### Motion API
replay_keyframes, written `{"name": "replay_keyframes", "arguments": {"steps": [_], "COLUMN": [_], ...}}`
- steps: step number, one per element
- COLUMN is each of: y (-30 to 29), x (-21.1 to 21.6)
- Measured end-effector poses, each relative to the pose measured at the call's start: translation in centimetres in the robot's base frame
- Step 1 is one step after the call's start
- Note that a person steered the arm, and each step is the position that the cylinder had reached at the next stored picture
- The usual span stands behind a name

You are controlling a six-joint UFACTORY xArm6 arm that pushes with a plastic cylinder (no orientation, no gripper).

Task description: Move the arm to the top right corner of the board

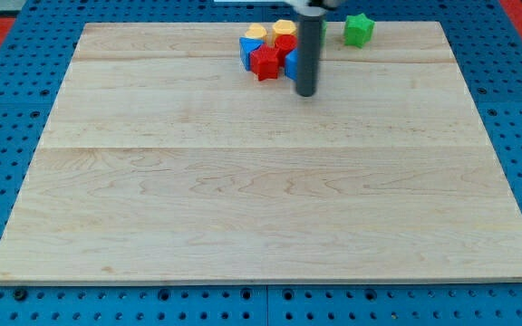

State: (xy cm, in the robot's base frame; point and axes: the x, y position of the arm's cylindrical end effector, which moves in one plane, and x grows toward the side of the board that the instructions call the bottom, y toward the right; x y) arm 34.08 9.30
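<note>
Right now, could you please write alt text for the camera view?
My tip rests on a wooden board near the view's top, right of a cluster of red, blue and yellow blocks; a green block sits apart further right.

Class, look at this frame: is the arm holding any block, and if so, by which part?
Nothing is held. The arm ends in a plain rod; my tip rests on the board just right of the block cluster, beside the blue block.
</note>
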Motion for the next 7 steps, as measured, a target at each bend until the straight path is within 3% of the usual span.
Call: {"name": "replay_keyframes", "arguments": {"steps": [1,2,3,4,7], "y": [12.5,16.7,16.7,16.4,14.5], "x": [-1.7,-6.7,-12.5,-14.9,-14.9]}}
